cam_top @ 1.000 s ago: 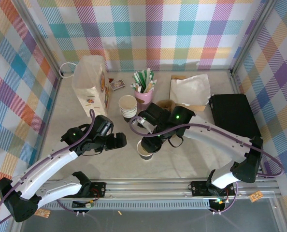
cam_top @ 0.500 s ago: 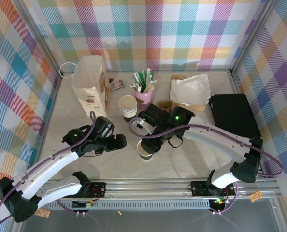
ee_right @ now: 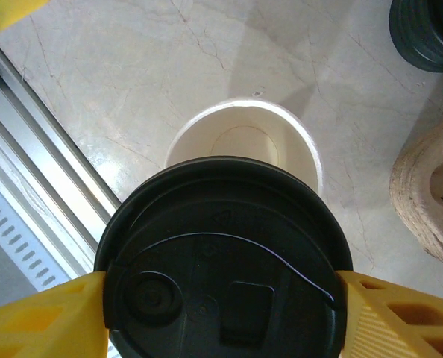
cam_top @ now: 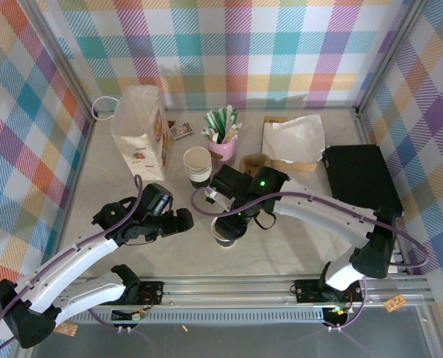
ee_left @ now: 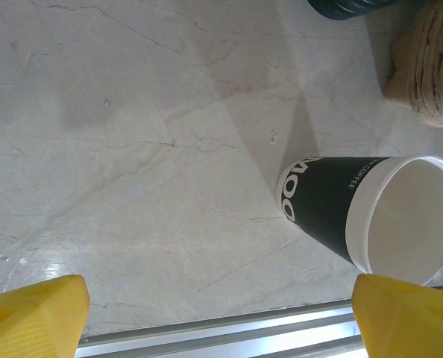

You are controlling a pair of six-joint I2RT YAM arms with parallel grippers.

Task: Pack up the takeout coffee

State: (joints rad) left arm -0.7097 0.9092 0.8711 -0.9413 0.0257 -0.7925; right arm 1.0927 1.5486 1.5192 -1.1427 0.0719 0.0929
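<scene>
Standing lidless near the middle of the desk's (cam_top: 132,171) front edge: the takeout coffee cup (cam_top: 223,232), cream inside, dark band with white lettering outside. Looks empty, going by the bare bottom seen from the right wrist, though hard to be sure at that angle. Hovering directly over the open mouth: the black plastic lid (ee_right: 221,253), pinched edge to edge between the right fingers (ee_right: 46,321), not yet seated on the rim. Just left of the cup, touching nothing: the left fingers (ee_left: 27,313), spread wide.

Expect very little weight and a thin paper wall, easily dented or tipped. Take hold low to mid on the dark band, across the round, with gentle pressure. Avoid squeezing near the rim, likely to go oval and refuse the lid. Treat the lid as stiffer but springy, and press down evenly around the edge to snap on. Steady the cup during pressing, probably light enough to skid on the smooth marbled desk. Once lidded, lift by the wall below the lid, never by the lid alone. Keep upright on the way to the paper bag (cam_top: 139,123) at the back left corner, presumably the destination.
</scene>
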